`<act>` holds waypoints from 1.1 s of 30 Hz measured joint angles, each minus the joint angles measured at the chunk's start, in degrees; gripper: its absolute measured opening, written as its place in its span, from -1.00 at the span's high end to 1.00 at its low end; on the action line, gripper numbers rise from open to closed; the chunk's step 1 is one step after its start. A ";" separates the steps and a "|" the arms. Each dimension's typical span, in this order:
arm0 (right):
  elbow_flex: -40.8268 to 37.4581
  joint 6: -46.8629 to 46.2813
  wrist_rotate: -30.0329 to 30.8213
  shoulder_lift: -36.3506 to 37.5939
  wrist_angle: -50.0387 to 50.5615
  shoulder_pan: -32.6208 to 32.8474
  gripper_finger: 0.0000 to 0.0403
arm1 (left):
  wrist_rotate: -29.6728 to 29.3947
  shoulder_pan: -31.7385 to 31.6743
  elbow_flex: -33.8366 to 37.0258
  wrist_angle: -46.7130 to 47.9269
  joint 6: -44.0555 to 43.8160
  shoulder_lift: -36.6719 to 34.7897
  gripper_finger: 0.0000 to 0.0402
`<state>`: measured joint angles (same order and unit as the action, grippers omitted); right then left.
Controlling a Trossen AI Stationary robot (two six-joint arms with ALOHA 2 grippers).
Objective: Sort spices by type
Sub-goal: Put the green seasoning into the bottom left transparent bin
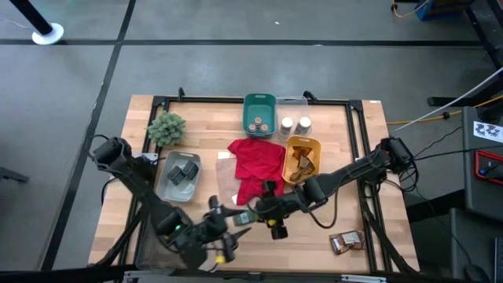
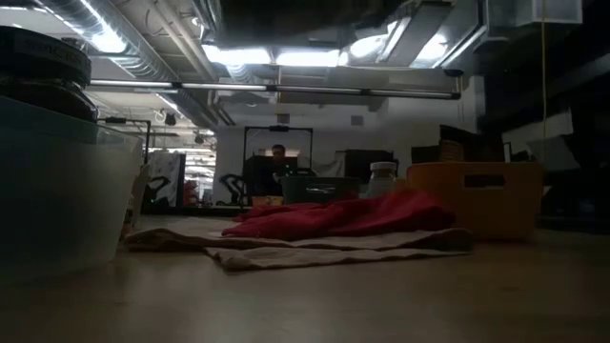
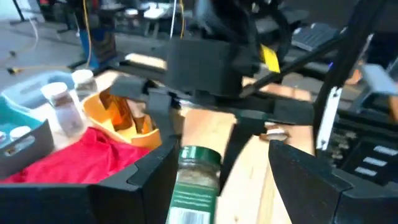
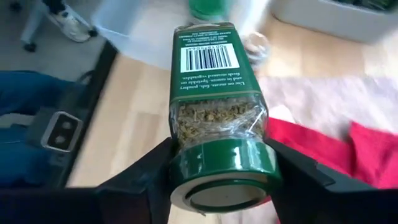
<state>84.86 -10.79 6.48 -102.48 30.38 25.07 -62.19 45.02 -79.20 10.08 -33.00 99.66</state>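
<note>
Both grippers meet at the near side of the red cloth, just off its near edge, w/ one green-lidded herb jar between them. Right gripper is clamped on the jar at the lid end, fingers either side of the green cap. Left gripper doesn't have the other end of the jar yet; its fingers are part open, set wider than the jar & still short of it. Looks like a handover mid-air.

Risks, as I judge them:
- If right lets go before left has real hold, jar drops beside the cloth & may roll toward the table's near edge.
- If both pull while both grip, jar can twist out; the lid grip is on a smooth round cap, so slip is likely there.
- Arms are crowded together near the cloth; any wide swing could knock the other wrist.

Room: far side of the cloth holds the teal bin w/ tan-lidded jars, and a clear bin w/ white-lidded jars. Yellow bin w/ brown packets touches the cloth's right edge; clear tub w/ dark tins sits well left of it. More packets lie right & nearer than the cloth. Bare wood shows near the cloth's near-left side, so that's the easy way out.
</note>
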 joint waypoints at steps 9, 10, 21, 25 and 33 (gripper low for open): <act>0.00 -5.74 -1.51 0.00 12.61 -1.52 -0.02 | 8.48 -7.18 0.02 6.33 -6.88 1.22 -0.17; 0.00 -5.76 -1.55 0.00 13.28 -1.48 -0.04 | 9.01 -7.60 0.02 7.93 -7.51 1.22 -0.17; 0.00 -6.11 -2.63 0.00 14.56 -1.50 -0.03 | 19.79 -11.51 0.02 15.39 -14.56 6.19 -0.17; 0.00 -6.98 -2.65 0.00 14.48 -1.50 -0.06 | 19.89 -12.62 0.04 15.43 -14.83 7.77 -0.17; -0.11 -7.51 -4.60 -0.11 14.89 -1.50 -0.03 | 22.90 -14.16 0.00 14.33 -14.65 9.07 -0.17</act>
<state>84.75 -18.30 1.88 -102.59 45.27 23.57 -39.29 30.86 -79.20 24.40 -47.65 108.73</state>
